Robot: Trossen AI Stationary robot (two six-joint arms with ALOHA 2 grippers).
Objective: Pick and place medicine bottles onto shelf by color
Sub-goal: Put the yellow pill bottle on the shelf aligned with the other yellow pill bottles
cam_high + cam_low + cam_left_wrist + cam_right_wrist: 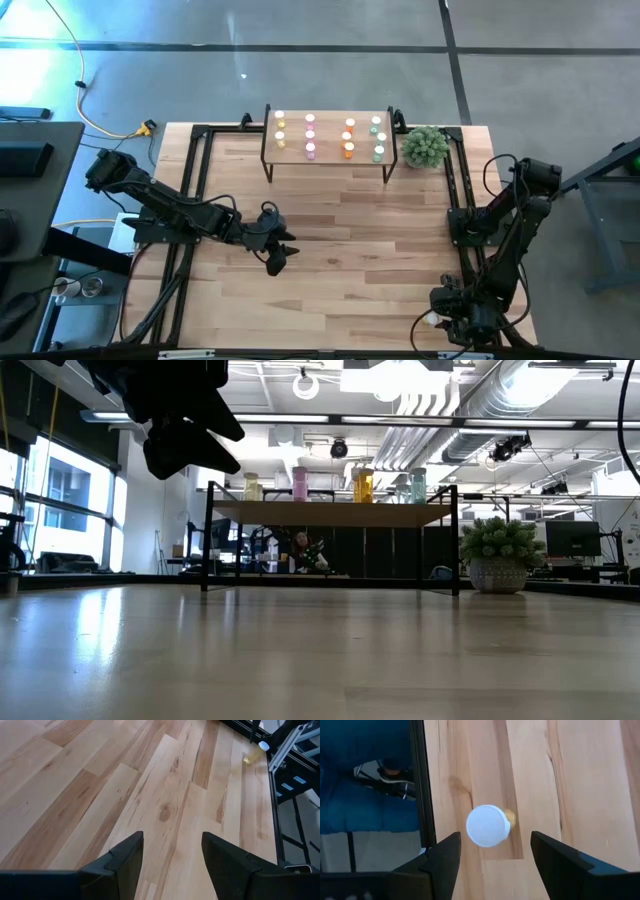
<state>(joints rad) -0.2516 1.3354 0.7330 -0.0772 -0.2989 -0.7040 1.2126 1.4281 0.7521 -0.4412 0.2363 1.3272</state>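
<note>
Standing in four short rows by color, the medicine bottles (310,137) fill the shelf (330,158) at the worktop's (340,250) twelve o'clock side: yellow, pink, orange and green bodies, all with white caps. One more bottle (489,825), yellow under a white cap, sits at the worktop's five o'clock corner, directly below the right claw (495,855), whose fingers are spread wide and empty. Near nine o'clock, the left claw (278,255) hovers open, holding nothing.

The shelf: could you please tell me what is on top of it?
The shelf carries medicine bottles in yellow, pink, orange and green columns; in the low view the rear ones are at least partly hidden.
</note>
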